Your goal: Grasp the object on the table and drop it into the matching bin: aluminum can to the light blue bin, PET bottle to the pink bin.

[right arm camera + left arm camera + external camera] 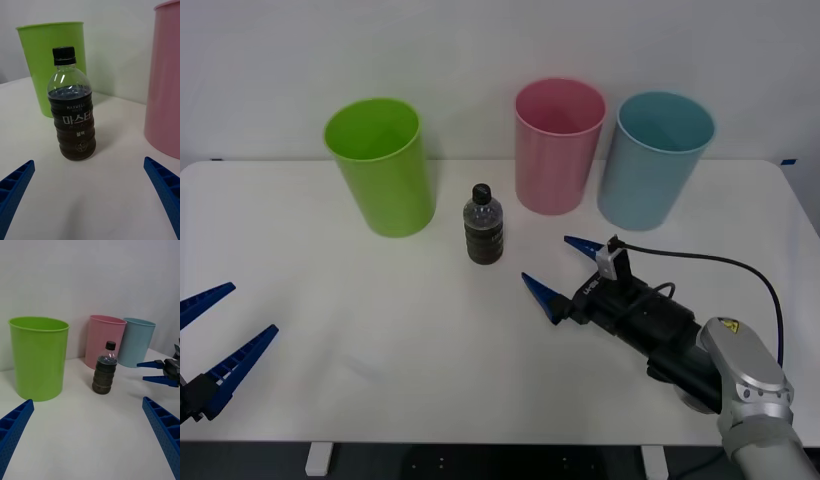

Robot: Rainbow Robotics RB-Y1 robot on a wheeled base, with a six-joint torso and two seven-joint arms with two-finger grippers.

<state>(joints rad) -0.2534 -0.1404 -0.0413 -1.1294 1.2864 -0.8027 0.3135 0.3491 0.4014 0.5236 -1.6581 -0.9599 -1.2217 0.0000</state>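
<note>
1. Table (380,340): pink bin (558,145) and blue bin (653,158) at upper right of the front view.
2. Bottle (484,225) upright at centre, long axis vertical, left of the pink bin.
3. Right gripper (565,268) nearer, wide open, empty, just lower right of the bottle, facing it.
4. Left gripper (215,335) open, empty, lower-left corner, well apart.

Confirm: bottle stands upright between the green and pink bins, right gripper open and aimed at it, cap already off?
Not quite: the cap is on. The right wrist view shows the black cap screwed onto the PET bottle. The rest holds: it stands upright between the lime green bin and the pink bin, with the open right gripper aimed at it.
</note>
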